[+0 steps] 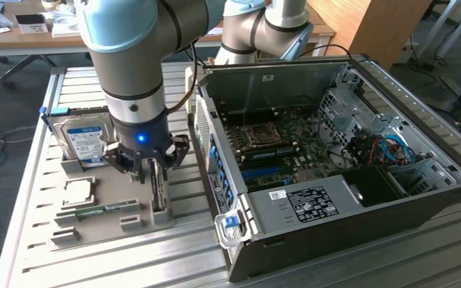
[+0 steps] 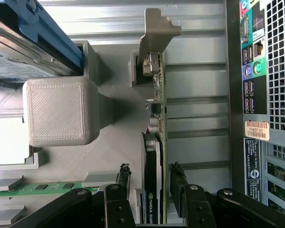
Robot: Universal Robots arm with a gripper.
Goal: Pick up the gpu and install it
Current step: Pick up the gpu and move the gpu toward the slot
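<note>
With jaws released on either side of the gpu (image 2: 152,171), not touching it, and with the card upright on edge in the grey holder (image 2: 116,142) just beside the open computer case (image 1: 311,252).

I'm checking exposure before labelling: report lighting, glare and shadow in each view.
Exterior view: light gleams off the slatted table, inside the computer case it is dim, a blue light glows on the arm. Wrist view: the grey block casts a soft shadow toward the gpu; a white patch beside the block is washed out.
</note>
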